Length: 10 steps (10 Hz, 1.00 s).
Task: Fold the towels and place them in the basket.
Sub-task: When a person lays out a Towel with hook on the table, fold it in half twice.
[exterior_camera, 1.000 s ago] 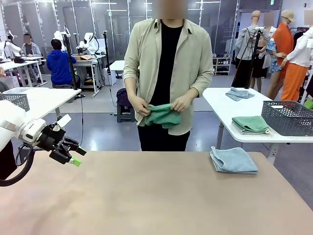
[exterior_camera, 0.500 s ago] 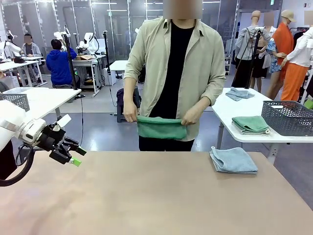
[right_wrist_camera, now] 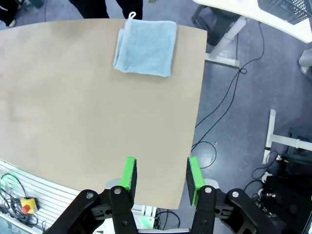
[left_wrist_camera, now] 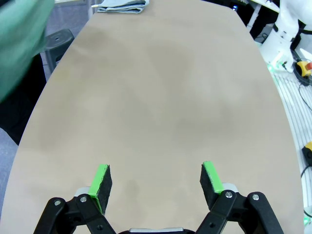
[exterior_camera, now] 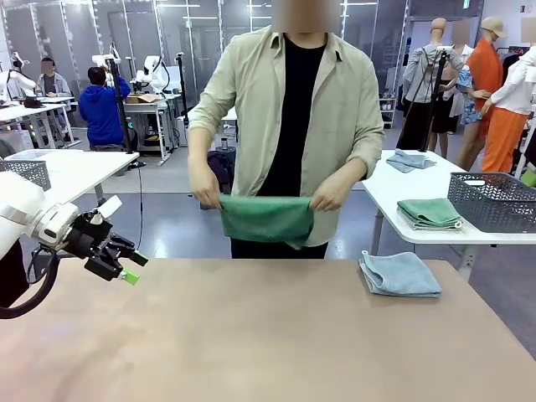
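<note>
The robot's left hand (exterior_camera: pixel 130 268) hovers wide open and empty over the near left part of the bench (exterior_camera: pixel 251 335), well apart from the grey-blue towel (exterior_camera: pixel 400 274); its green pads (left_wrist_camera: pixel 101 181) touch nothing. The right hand (right_wrist_camera: pixel 160 173) stands partly open, holds nothing, and hangs above the bench edge nearest the robot, across the bench from that towel. The grey-blue towel lies folded flat at the far right corner, its longer side along the far edge. Left of it and beyond the bench edge, the person's hands (exterior_camera: pixel 206 197) stretch the mint green towel (exterior_camera: pixel 266 219) taut, its long axis side to side and its lower part hanging down. The basket (exterior_camera: pixel 494 201) sits on a white table behind and to the right of the grey-blue towel.
</note>
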Each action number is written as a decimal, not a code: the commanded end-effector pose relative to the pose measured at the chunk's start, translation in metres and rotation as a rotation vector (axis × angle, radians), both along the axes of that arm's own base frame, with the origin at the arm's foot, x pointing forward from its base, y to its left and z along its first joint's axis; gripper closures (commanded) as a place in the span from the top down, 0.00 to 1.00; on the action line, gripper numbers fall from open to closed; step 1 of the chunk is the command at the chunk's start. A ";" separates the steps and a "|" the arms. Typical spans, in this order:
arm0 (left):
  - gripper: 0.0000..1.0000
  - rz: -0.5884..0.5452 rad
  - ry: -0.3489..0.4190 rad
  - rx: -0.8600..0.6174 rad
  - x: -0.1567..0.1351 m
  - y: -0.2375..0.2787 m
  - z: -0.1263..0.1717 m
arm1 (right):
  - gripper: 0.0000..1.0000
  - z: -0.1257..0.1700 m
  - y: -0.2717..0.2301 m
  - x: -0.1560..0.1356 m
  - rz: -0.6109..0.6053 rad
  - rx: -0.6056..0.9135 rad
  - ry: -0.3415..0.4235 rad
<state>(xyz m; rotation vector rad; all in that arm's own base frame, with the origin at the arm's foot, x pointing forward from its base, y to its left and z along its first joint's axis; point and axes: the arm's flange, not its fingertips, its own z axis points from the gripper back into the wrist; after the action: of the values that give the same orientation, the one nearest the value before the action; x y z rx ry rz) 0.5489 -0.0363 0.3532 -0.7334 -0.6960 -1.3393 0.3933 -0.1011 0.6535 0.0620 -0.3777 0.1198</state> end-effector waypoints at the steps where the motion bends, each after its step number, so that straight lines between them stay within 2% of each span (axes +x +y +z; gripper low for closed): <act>1: 0.92 0.001 -0.003 0.004 0.001 -0.001 0.001 | 0.53 0.002 0.000 0.003 -0.013 -0.007 0.002; 10: 0.92 0.001 -0.003 0.004 0.001 -0.001 0.001 | 0.53 0.002 0.000 0.003 -0.013 -0.007 0.002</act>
<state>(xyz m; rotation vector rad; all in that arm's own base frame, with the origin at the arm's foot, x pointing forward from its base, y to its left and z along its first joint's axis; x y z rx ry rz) 0.5489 -0.0363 0.3532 -0.7334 -0.6960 -1.3393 0.3933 -0.1011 0.6535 0.0615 -0.3775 0.1199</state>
